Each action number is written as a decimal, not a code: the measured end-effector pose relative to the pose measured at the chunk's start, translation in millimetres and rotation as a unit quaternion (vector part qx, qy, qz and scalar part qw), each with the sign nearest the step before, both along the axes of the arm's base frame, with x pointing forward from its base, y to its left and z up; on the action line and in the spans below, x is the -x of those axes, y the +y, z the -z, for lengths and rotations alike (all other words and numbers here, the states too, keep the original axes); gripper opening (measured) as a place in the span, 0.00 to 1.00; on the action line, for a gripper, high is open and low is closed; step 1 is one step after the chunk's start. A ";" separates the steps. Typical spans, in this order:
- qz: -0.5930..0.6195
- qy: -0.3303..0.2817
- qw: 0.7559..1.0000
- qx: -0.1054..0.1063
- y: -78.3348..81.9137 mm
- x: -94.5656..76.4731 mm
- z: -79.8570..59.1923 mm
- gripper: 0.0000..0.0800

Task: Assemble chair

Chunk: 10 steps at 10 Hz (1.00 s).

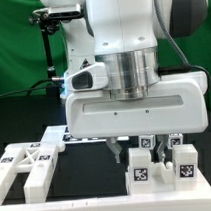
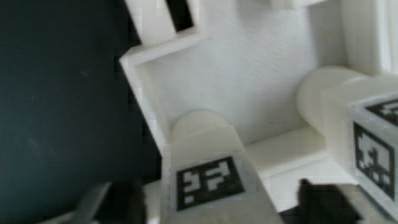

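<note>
The chair is in separate white matte pieces with black-and-white tags. In the exterior view a flat frame piece with crossed bars lies at the lower left. A blocky piece with tagged upright posts stands at the lower right. My gripper hangs straight above that piece. In the wrist view a rounded tagged post rises from a white slab and stands between my fingertips. A small gap shows beside the post. My gripper is open around it. A second tagged post stands beside it.
A strip of tags lies behind the frame piece on the black table. A green curtain forms the backdrop. A dark camera stand rises at the exterior view's upper left. The arm's body hides the middle of the table.
</note>
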<state>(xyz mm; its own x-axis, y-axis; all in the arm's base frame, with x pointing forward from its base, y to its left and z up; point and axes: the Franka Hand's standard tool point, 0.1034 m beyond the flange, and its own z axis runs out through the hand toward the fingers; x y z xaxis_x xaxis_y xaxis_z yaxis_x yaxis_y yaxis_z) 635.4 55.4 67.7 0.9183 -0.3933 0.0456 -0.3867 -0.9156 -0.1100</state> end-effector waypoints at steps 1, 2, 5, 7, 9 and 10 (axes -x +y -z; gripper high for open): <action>0.043 0.004 0.999 -0.004 0.0 0.1 -0.2 0.36; 0.071 0.006 0.997 -0.007 0.6 0.0 -0.3 0.36; 0.295 0.033 0.954 -0.025 7.2 0.6 -1.2 0.36; 0.455 0.053 0.887 -0.048 12.7 -7.8 -5.0 0.36; 0.564 0.063 0.820 -0.072 13.5 -11.1 -4.7 0.36; 0.597 0.066 0.796 -0.074 13.8 -11.7 -4.8 0.36</action>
<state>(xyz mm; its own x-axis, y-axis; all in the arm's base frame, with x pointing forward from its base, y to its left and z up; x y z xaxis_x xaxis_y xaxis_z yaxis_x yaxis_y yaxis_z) 647.1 69.3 72.5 -0.1219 -0.9812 -0.1494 -0.9887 0.1333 -0.0687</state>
